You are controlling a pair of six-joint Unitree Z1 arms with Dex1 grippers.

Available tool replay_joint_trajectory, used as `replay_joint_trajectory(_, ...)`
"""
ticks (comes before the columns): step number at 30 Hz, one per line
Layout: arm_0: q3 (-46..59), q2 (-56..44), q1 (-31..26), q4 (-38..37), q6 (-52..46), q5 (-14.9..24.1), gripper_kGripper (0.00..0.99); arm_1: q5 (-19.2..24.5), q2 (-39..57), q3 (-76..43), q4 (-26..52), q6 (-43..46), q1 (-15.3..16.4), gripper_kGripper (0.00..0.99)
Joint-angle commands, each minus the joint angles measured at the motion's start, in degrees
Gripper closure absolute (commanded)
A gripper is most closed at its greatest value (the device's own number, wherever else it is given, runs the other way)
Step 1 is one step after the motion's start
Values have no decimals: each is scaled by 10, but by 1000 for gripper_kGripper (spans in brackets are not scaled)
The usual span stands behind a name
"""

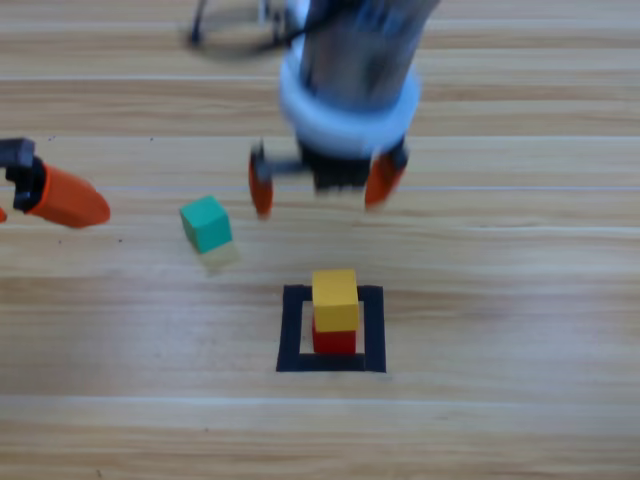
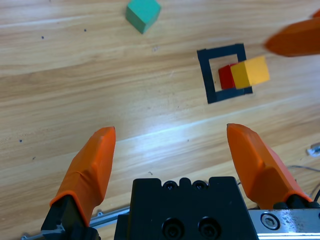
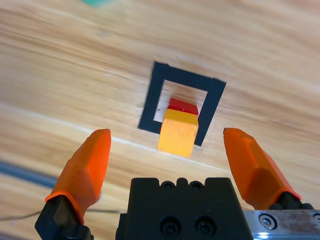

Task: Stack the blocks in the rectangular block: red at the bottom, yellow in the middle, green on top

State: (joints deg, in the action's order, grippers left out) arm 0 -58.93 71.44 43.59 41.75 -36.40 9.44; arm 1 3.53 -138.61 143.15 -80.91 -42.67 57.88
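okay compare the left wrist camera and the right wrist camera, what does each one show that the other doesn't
Only the left wrist view shows the whole green cube lying on the table, apart from the stack, plus the tip of the right gripper's jaw at its right edge.

Only the right wrist view shows the right gripper open, above and short of the stack; of the green cube it catches just a sliver.

Both show the yellow cube on the red cube inside the black tape square.

Yellow cube (image 1: 334, 292) showing bright over red cube (image 1: 334, 340), black tape square (image 1: 290, 330) framing them, teal-green cube (image 1: 206, 222) sitting on pale striped wood table (image 1: 500, 400).
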Motion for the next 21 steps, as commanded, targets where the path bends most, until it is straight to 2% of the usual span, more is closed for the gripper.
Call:
replay_joint_trajectory(1, -44, 48, -50, -12, -24, -5, 16, 34, 146, -31, 3, 46, 11, 0)
replay_joint_trajectory(3, -73, 91, -58, -12, -28, -8, 17, 46, 186, -93, 24, 58, 11, 0)
replay_joint_trajectory(4, -90, 117, -61, -11, -33, -8, 17, 47, 218, -150, 59, 68, 11, 0)
replay_joint_trajectory(6, -118, 173, -74, -11, -48, -14, 17, 37, 320, -335, 200, 96, 11, 0)
replay_joint_trajectory(8, -154, 231, -77, -11, -62, -18, 19, -13, 424, -530, 375, 117, -5, 0)
replay_joint_trajectory(9, -174, 258, -76, -7, -71, -17, 19, -34, 463, -601, 436, 132, -14, 0)
replay_joint_trajectory(13, -262, 362, -76, 38, -113, -16, 17, -86, 555, -758, 526, 184, -41, 0)
replay_joint_trajectory(16, -286, 404, -76, 48, -162, -14, 17, -94, 618, -887, 649, 262, -42, 0)
replay_joint_trajectory(18, -293, 422, -76, 50, -187, -15, 17, -116, 636, -954, 716, 294, -33, 0)
replay_joint_trajectory(19, -298, 430, -77, 50, -199, -15, 19, -137, 636, -967, 723, 309, -32, 0)
replay_joint_trajectory(21, -305, 445, -84, 55, -220, -16, 19, -151, 632, -971, 716, 331, -31, 0)
